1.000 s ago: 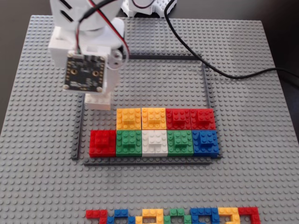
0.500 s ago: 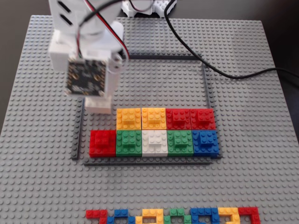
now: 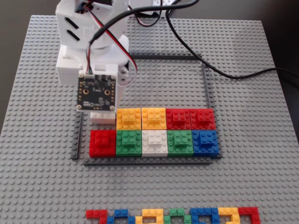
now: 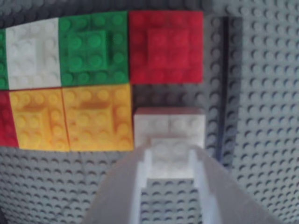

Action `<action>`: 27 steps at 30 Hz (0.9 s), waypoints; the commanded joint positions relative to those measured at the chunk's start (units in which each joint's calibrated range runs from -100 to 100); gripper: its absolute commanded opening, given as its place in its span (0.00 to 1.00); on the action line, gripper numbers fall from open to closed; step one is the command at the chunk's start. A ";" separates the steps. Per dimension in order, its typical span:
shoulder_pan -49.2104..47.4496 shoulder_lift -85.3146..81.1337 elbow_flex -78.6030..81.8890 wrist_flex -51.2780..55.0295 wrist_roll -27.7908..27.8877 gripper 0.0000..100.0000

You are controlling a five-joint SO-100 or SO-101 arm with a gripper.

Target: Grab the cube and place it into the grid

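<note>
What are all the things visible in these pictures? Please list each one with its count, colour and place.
Baseplate: one, light grey, studded, under everything.
Frame strips: four, dark grey, outlining the grid.
Red blocks: three; one at the left end of the front row, two at the right of the back row.
Yellow blocks: two, back row, side by side.
Green blocks: two, front row, either side of a white one.
Blue block: one, right end of the front row.
White blocks: two; one mid front row, one left of the yellow pair in the fixed view, in the gripper.
Flat brick line: one, mixed colours, near edge.
Cable: one, black, across the plate.
Gripper: one, white, closed on the white block's raised top.
</note>
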 commanded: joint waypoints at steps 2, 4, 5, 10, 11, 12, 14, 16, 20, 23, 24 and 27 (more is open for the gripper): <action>0.29 -0.55 -5.76 -0.91 -0.24 0.06; 0.29 -0.29 -6.03 -1.25 -0.24 0.06; 0.21 -0.12 -6.12 -1.44 -0.20 0.06; -0.23 0.82 -6.67 -1.69 -0.49 0.06; -0.37 1.00 -6.67 -1.79 -0.54 0.06; -0.45 1.08 -6.67 -1.84 -0.63 0.06; -0.60 1.25 -6.58 -1.84 -0.73 0.06; -0.82 1.43 -6.49 -1.93 -0.88 0.06; -0.96 1.51 -6.49 -2.08 -1.07 0.06; -1.11 1.51 -6.58 -2.42 -1.22 0.06; -1.11 1.51 -6.67 -2.42 -1.27 0.06; -1.26 1.51 -6.76 -2.42 -1.42 0.06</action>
